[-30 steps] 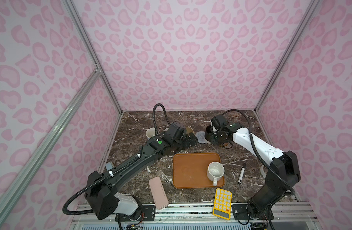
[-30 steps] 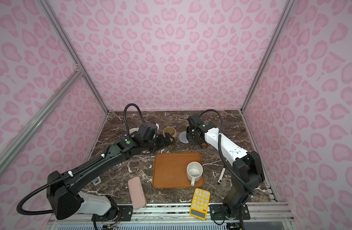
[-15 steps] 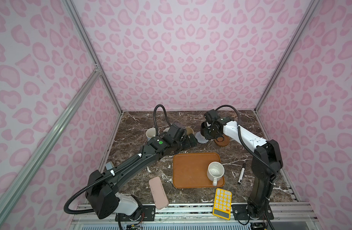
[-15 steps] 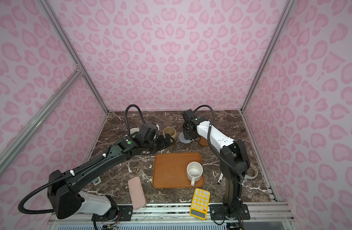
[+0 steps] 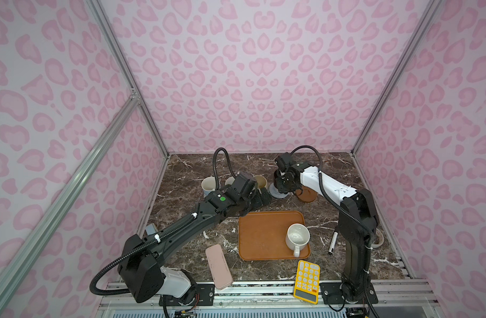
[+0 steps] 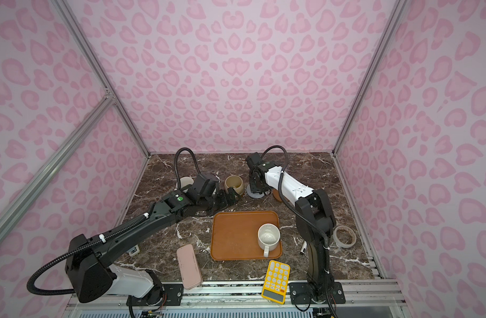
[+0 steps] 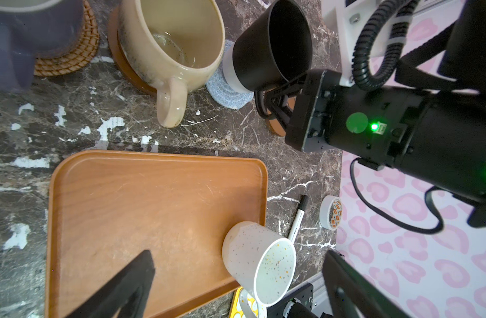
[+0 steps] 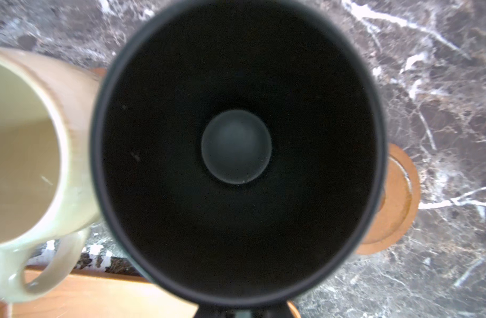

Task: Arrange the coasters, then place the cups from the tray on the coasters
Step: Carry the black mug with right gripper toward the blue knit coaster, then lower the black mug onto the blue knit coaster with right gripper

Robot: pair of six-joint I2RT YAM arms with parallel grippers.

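Note:
My right gripper (image 7: 272, 107) is shut on the handle of the black cup (image 7: 269, 46), whose base meets the grey-blue coaster (image 7: 225, 90). An empty brown coaster (image 5: 308, 195) lies just right of it. The cream cup (image 7: 170, 41) stands on another brown coaster (image 7: 126, 71), the lavender cup (image 7: 30, 27) on the rattan coaster (image 7: 71, 60), with the light blue cup (image 5: 208, 184) furthest left. A speckled white cup (image 5: 297, 237) stands on the tray (image 5: 261, 234). My left gripper (image 5: 259, 199) hangs open and holds nothing near the tray's far edge.
A pink case (image 5: 218, 263) and a yellow calculator (image 5: 306, 280) lie at the front edge. A pen (image 5: 332, 242) and a tape roll (image 6: 344, 236) lie right of the tray, by the right arm's base. Pink walls close in three sides.
My right gripper has carried the black cup leftwards from over the brown coaster to the grey-blue one. The left arm has barely moved.

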